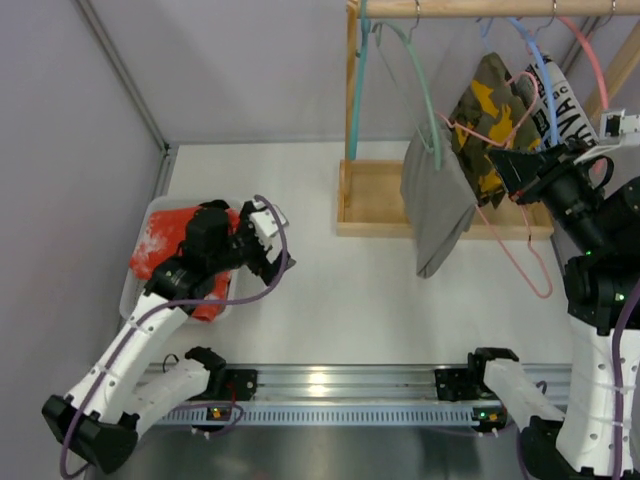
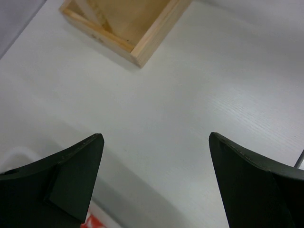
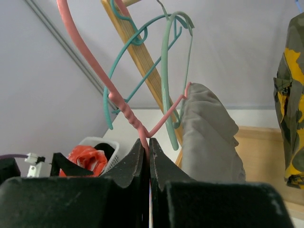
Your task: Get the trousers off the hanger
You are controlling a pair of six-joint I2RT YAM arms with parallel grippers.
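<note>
Right gripper (image 3: 149,142) is closed tight on the wire of a pink hanger (image 3: 125,113), pinching it just below the twisted neck. No gap between the fingers in the right wrist view.

Left gripper (image 2: 156,137) is spread wide with nothing between the fingers. I see it well above the white table (image 2: 199,85), at the edge of the basket (image 1: 140,285) that holds the red-orange garment (image 1: 165,240).

Grey trousers (image 1: 437,200) are off the rack, draped over the pink hanger and dangling in front of the wooden rack base (image 1: 375,205). In the right wrist view one end of the pink hanger touches the top of the grey cloth.

Camouflage trousers (image 1: 488,120) hang from the rail, just right of the grey pair and next to the right gripper. I can't tell which hanger carries them; blue and pink wires cross there.
</note>
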